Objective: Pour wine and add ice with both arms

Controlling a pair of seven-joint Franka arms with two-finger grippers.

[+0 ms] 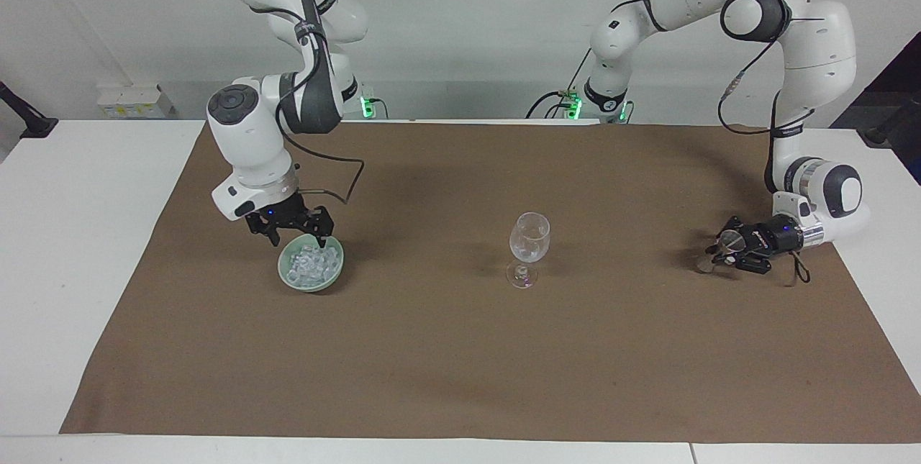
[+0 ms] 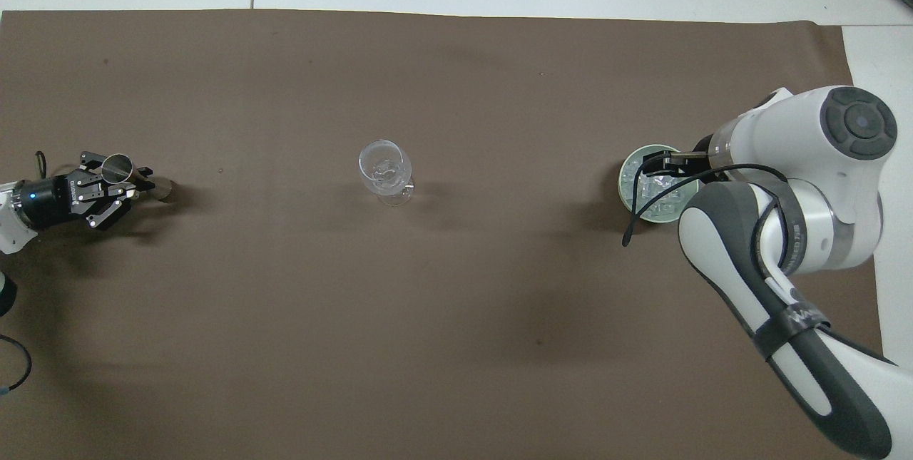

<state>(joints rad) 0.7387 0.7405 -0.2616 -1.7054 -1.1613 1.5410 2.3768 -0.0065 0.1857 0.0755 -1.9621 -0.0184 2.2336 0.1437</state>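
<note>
The right hand [image 1: 295, 234] is spread wide, fingers pointed down just over the ice [image 1: 311, 260] in the green bowl [image 1: 291, 278], at nine o'clock from the wine glass [image 1: 529, 248]. The left hand [image 1: 725, 253] is clamped on a small metal cup [image 2: 118, 169], held level and low at three o'clock of the surface [image 1: 460, 378].

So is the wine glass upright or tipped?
Upright. The wine glass stands on its foot on the brown mat, bowl above stem, apart from both grippers.
</note>
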